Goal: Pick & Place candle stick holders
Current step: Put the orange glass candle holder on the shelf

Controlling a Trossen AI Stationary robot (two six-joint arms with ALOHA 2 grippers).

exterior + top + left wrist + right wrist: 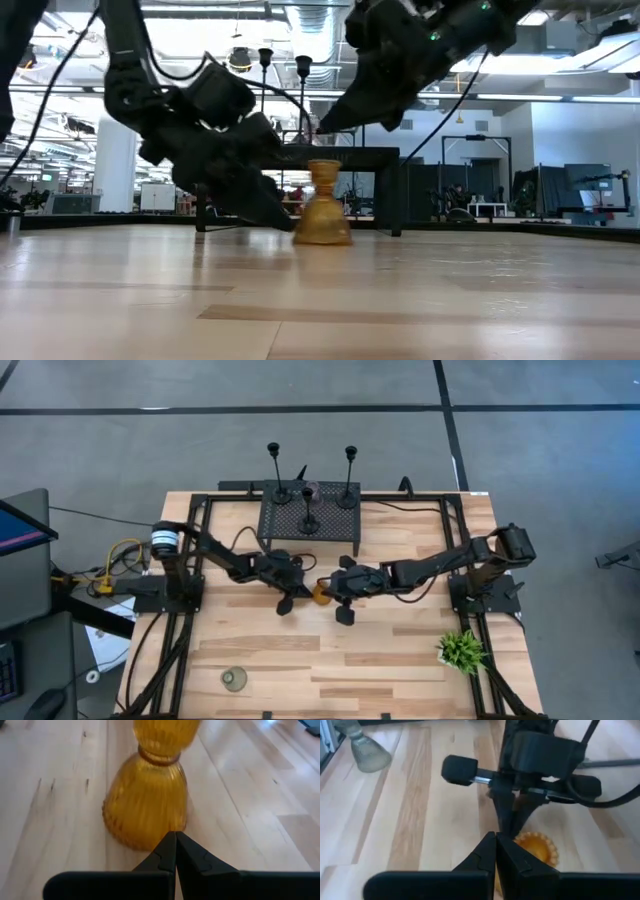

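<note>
The amber holder [322,205] stands upright on the table [400,660] just in front of the black rack [310,520], between the left gripper [296,586] and the right gripper [345,588], both with jaws pinched together on nothing. To lift it cleanly, I judge one gripper should back off, spread its fingers and close on the narrow waist. It is ribbed translucent glass, bell-shaped below with a small cup above.

Pale wooden table [400,660] on grey floor [150,450]; beyond, bright workshop with ceiling lights [520,95].
</note>
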